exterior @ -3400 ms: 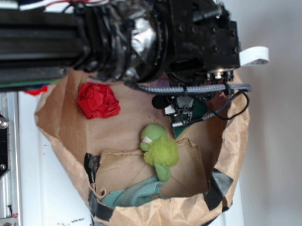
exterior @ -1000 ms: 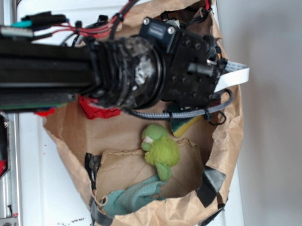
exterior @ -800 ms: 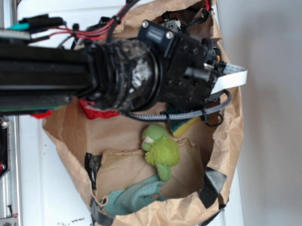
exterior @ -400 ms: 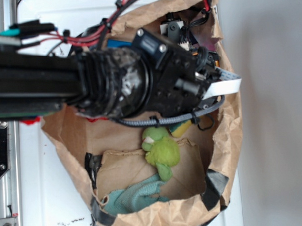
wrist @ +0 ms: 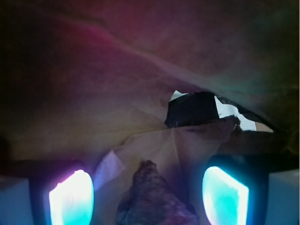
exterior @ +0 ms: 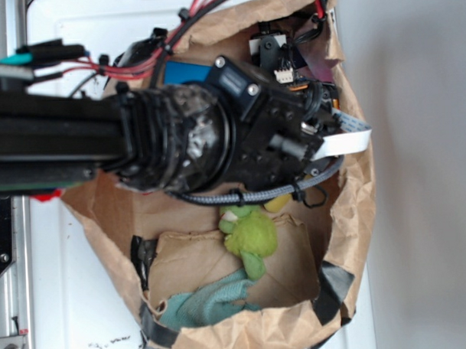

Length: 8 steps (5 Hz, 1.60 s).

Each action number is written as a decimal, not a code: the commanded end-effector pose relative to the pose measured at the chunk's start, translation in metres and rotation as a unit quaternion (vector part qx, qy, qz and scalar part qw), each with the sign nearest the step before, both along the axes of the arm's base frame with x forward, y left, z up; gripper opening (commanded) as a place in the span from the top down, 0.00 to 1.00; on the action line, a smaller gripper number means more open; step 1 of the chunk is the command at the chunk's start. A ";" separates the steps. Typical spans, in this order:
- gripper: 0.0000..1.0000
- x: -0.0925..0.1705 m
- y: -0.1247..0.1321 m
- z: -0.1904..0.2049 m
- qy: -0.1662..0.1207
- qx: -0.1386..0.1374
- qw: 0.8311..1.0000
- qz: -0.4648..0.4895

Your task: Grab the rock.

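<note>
In the wrist view the rock (wrist: 154, 199), a lumpy brown-grey stone, lies on crumpled brown paper at the bottom centre. My gripper (wrist: 148, 196) is open around it. One glowing pad (wrist: 71, 197) stands to its left and the other to its right, each with a gap to the stone. In the exterior view the gripper (exterior: 277, 54) reaches into the top of the paper bag (exterior: 358, 216). The black arm (exterior: 186, 138) covers the rock there.
Inside the bag lie a fuzzy green plush toy (exterior: 249, 231), a teal cloth (exterior: 211, 302), a yellow piece (exterior: 277, 203) and a blue block (exterior: 186, 71) beside the wrist. Black tape (wrist: 194, 108) patches the bag wall ahead of the fingers.
The arm has swung from the bag's middle toward its top edge. The red ball seen earlier is now behind the arm, and the blue block has come into view.
</note>
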State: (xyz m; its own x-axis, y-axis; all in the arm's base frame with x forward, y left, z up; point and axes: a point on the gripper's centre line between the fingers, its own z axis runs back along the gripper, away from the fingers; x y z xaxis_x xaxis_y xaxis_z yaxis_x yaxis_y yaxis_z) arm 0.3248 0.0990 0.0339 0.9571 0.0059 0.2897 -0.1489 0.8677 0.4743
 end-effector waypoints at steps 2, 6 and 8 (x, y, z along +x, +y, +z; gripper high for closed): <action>0.00 -0.012 -0.004 0.014 0.098 -0.109 0.989 0.017; 0.00 -0.034 -0.005 0.060 0.095 -0.158 0.983 -0.011; 0.00 -0.025 -0.003 0.055 0.077 -0.152 0.985 -0.004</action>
